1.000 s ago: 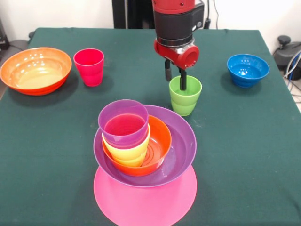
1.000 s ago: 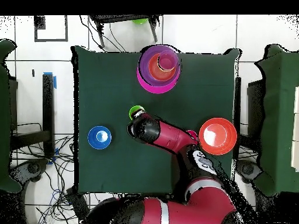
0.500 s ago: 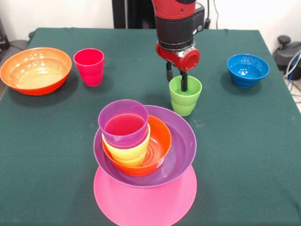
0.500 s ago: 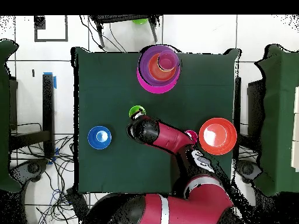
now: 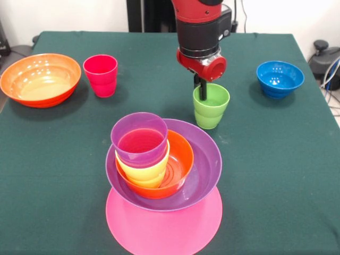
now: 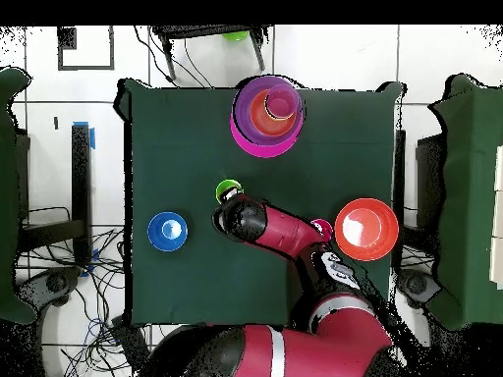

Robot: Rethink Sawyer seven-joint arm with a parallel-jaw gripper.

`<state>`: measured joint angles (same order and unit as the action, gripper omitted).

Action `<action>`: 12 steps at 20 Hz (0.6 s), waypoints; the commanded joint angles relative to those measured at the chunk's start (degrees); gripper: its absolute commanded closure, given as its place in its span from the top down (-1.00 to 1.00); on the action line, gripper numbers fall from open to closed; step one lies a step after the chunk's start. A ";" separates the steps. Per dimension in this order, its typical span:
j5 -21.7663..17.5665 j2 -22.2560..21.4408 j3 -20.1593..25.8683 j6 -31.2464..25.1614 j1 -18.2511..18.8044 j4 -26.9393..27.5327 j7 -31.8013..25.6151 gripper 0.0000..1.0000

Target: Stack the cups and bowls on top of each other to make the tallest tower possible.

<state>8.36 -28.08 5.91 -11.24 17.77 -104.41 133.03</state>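
Observation:
My gripper (image 5: 200,87) hangs over the far rim of the light green cup (image 5: 211,109), shut on that rim, with one finger inside the cup and one outside. The cup stands just behind the tower. The tower's base is an upturned pink bowl (image 5: 159,231). On it rests a purple bowl (image 5: 206,159) holding a small orange bowl (image 5: 181,159), a yellow cup (image 5: 144,172) and a purple cup (image 5: 139,139). From overhead the arm covers the gripper beside the green cup (image 6: 227,188).
A red cup (image 5: 100,74) and a large orange bowl (image 5: 40,79) stand at the far left of the front view. A small blue bowl (image 5: 280,78) sits at the far right. The green cloth table (image 5: 276,175) ends near the pink bowl's front.
The gripper's fingers have come together on the green cup's rim. The cup has shifted slightly to the right in the front view.

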 commanded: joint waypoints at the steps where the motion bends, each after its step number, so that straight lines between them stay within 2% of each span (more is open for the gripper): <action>1: -2.91 0.07 5.19 1.43 0.57 -0.11 2.09 -1.00; 8: -2.83 -3.16 6.12 -0.66 2.02 -0.64 1.23 -1.00; 12: -2.34 -7.51 6.91 -4.76 2.93 -0.67 0.11 -1.00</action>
<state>8.34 -31.24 7.52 -11.40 19.75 -104.47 133.03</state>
